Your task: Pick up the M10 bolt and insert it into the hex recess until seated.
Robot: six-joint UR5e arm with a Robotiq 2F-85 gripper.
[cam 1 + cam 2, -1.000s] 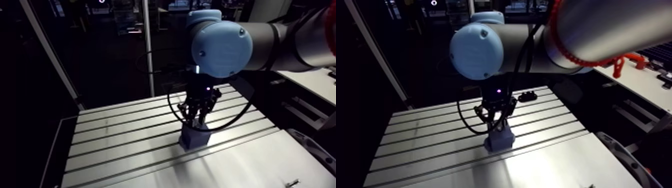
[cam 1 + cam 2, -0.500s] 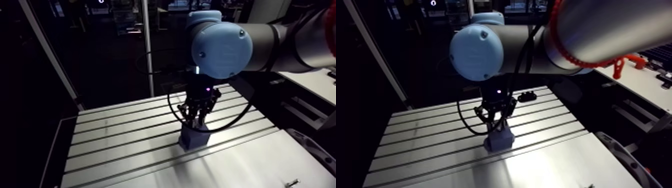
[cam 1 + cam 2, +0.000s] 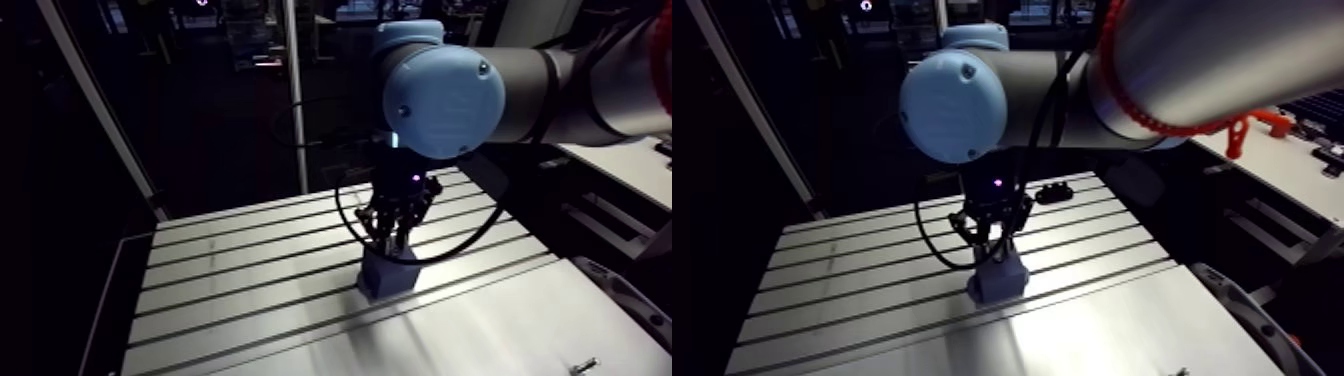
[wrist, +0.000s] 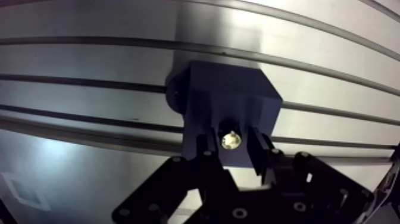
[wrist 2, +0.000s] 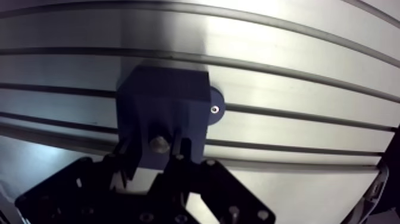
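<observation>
- Has the bolt (image 4: pixel 231 140) upright between the open fingers, with a gap on its two sides.
- Hangs straight above the dark blue block (image 4: pixel 232 98), bolt over the middle of the block's top face.
- Shows only the bolt's round, shiny, brass-toned end; depth inside the block impossible to tell.

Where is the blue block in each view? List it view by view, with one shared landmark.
Arm view: blue block sits mid-table, directly beneath the gripper.
Wrist view: blue block lies just ahead of the gripper, across the slots.
Shared landmark: the parallel slots of the table.
</observation>
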